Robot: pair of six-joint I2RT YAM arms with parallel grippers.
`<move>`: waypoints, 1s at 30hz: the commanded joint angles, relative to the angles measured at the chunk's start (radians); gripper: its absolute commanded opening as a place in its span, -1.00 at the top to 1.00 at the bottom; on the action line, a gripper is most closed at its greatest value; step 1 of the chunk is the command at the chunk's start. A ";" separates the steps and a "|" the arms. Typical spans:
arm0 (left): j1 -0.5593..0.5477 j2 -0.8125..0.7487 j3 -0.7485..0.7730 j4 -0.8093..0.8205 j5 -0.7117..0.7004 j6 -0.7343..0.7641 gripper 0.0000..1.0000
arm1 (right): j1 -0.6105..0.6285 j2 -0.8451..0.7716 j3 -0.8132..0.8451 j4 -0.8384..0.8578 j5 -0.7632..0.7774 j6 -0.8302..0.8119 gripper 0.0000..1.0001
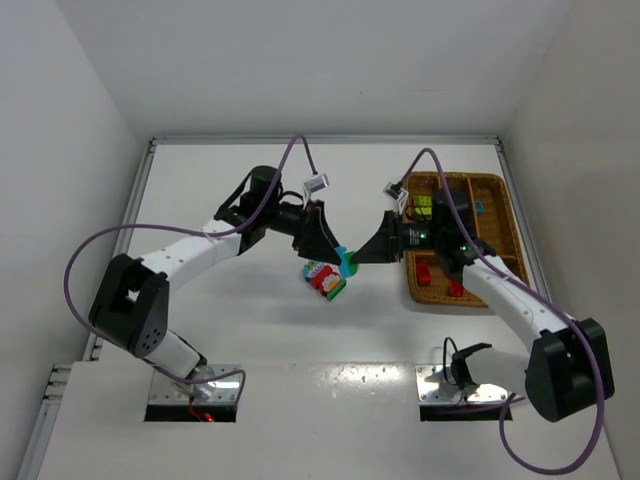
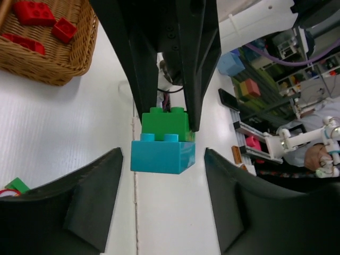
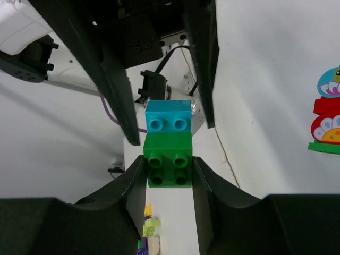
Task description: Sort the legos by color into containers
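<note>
Nearest the lens, pinches a green brick (image 3: 169,162) between the right fingers (image 3: 127,186), pressed flat against both its sides; carries a teal brick (image 3: 168,118) studded onto that green one, the pair hanging in the air over the white worktop (image 1: 230,310) (midway between the two arms, clear of the surface as far as the overhead view tells). Brackets the teal brick with the left fingers (image 2: 101,186), spread wide, a plain gap on each side, touching nothing; looks like a pull-apart being set up, and would need the left fingers to shut on the teal half before any tug.

Leaves a small stack (image 1: 322,278) on the worktop just below the meeting point: red brick, white printed block, green piece at the bottom, not yet taken apart. Shows the wicker tray (image 2: 53,66) off to the right with some sorting done: red bricks (image 2: 34,11) grouped at one end, lime-green bricks (image 1: 424,208) farther back in the overhead view.

Judging by that, probably past halfway; several bricks binned by colour; left to do: splitting the green-teal pair, dropping each half in its compartment, then dealing with the small stack. Cannot tell whether more bricks hide under the right arm.
</note>
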 commanded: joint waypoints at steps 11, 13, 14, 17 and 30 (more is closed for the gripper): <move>-0.016 0.048 0.054 -0.001 0.000 0.034 1.00 | -0.008 0.017 0.031 -0.030 0.061 -0.081 0.60; 0.018 0.057 0.054 -0.040 -0.027 0.034 1.00 | -0.031 0.006 0.031 -0.091 0.107 -0.101 0.60; 0.027 0.057 0.054 -0.040 -0.028 0.034 1.00 | -0.043 -0.004 0.031 -0.102 0.142 -0.101 0.60; 0.056 0.076 0.045 -0.078 -0.057 0.034 1.00 | -0.081 -0.035 0.031 -0.142 0.225 -0.110 0.60; 0.057 0.139 0.111 -0.121 -0.241 -0.028 1.00 | -0.199 -0.026 0.219 -0.619 1.296 -0.124 0.60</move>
